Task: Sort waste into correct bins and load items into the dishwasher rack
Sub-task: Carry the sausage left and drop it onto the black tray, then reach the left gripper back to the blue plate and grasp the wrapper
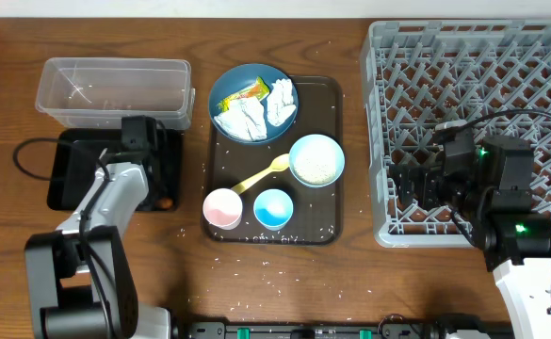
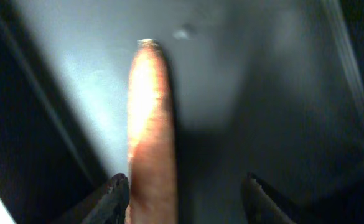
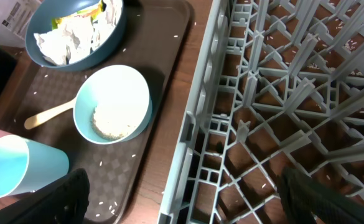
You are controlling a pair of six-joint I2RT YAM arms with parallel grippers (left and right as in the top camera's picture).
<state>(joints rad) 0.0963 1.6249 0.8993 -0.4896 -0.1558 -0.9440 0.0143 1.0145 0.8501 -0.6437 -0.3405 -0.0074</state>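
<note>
Item: orange-brown sausage [image 2: 147,124]. We found it lying on the black tray [image 2: 244,81], between the spread fingers of the left claw [image 2: 186,190] and not gripped. We logged the right claw [image 3: 185,190] as wide and empty, over the dishwasher rack [image 3: 281,93] edge.

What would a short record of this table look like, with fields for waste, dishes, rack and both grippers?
waste: orange-brown sausage lying in shallow black tray; crumpled white tissues in dark blue dish
dishes: all on dark brown serving tray
rack: large grey pegged plastic crate, no dishes inside
left gripper: open, sausage beside one finger
right gripper: open, over rack edge
</note>
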